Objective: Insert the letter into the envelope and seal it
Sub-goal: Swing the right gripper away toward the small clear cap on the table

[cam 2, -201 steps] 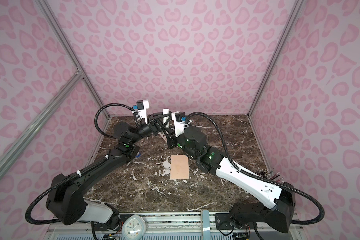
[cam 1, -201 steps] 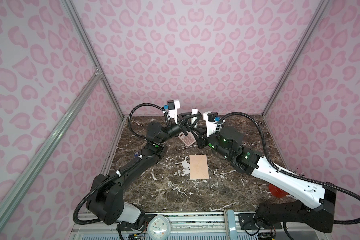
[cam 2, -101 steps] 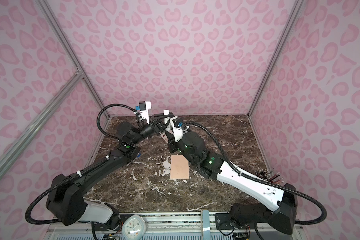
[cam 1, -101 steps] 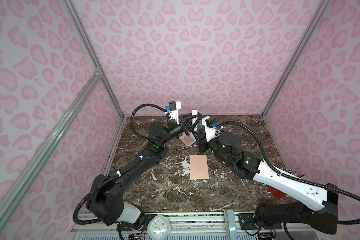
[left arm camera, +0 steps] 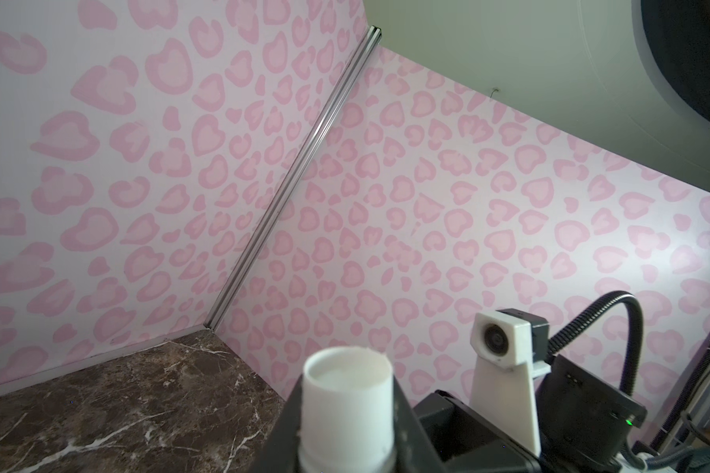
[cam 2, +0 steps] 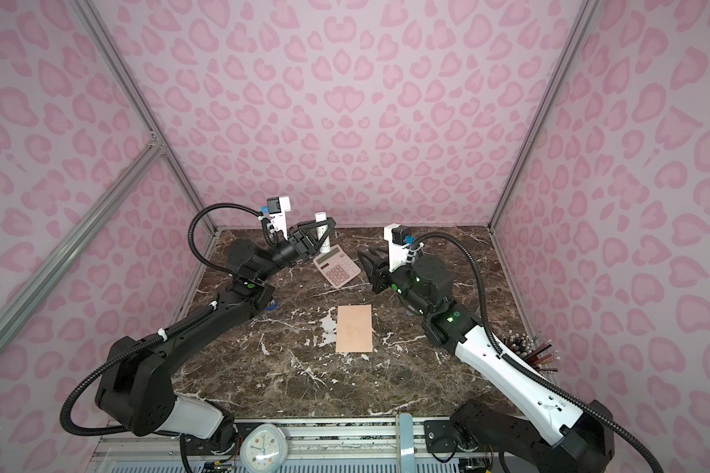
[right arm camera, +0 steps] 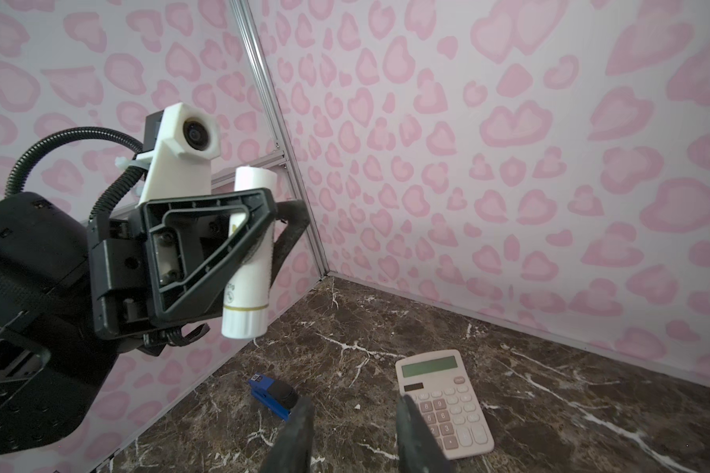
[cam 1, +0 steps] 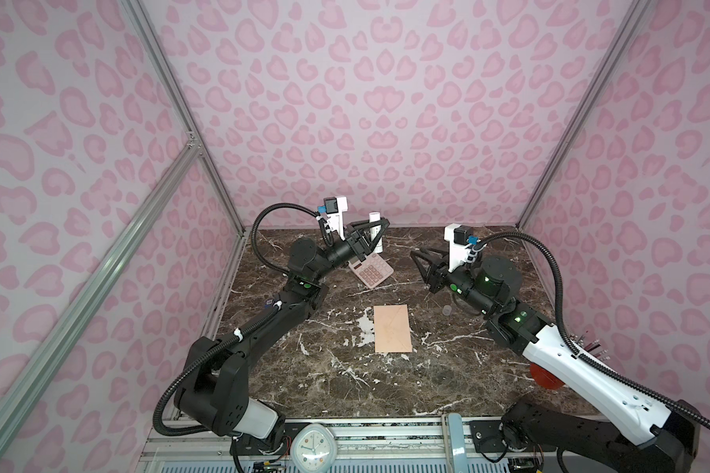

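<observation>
Right wrist view gives you the clearest look: your left gripper (right arm camera: 277, 217) has its jaws clamped on a white glue stick (right arm camera: 249, 250), held roughly upright in the air above the back of the table (right arm camera: 550, 409). Your right gripper (right arm camera: 353, 409) has its jaws parted with nothing between them, hanging above the table near a pink calculator (right arm camera: 447, 405); a small blue object (right arm camera: 273, 393) lies on the table nearby. In both top views you find the envelope (cam 1: 392, 327) (cam 2: 354, 327) lying flat at the middle of the table, faint diagonal seam lines showing, well apart from both grippers and nearer the arm bases than the calculator.
</observation>
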{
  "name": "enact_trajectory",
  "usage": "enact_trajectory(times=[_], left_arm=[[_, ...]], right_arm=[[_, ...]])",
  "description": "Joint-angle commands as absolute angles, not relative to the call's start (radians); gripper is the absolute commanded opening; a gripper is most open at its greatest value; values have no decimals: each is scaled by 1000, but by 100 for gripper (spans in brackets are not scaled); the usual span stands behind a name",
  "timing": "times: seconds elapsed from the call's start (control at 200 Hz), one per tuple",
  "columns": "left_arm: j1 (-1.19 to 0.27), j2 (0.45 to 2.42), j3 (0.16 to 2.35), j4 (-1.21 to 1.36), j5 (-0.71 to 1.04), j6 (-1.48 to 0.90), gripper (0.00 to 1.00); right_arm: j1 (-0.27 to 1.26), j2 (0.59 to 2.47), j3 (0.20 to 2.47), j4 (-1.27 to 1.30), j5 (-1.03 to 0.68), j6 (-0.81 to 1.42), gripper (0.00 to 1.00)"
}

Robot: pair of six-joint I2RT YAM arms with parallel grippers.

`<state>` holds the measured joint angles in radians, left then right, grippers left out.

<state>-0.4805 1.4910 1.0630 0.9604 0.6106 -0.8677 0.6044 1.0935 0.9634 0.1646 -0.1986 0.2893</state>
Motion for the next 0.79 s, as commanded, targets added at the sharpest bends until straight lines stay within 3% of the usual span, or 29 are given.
enact_trajectory(times=[0.0, 0.335, 0.53, 0.79], left_arm=[[-479, 1479, 1049, 1040, 665, -897, 4], [-483, 1338, 934, 814, 657, -669, 4], [-509, 1264, 859, 732, 627, -525, 4], [-553, 1191, 815, 645, 585, -357, 4]], right_arm=[[580, 1094, 965, 130, -128, 342, 36], [537, 1265, 1155, -438, 247, 385, 39], [520, 1392, 1240, -617, 252, 435, 39], [509, 1449, 1225, -645, 232, 457, 40]])
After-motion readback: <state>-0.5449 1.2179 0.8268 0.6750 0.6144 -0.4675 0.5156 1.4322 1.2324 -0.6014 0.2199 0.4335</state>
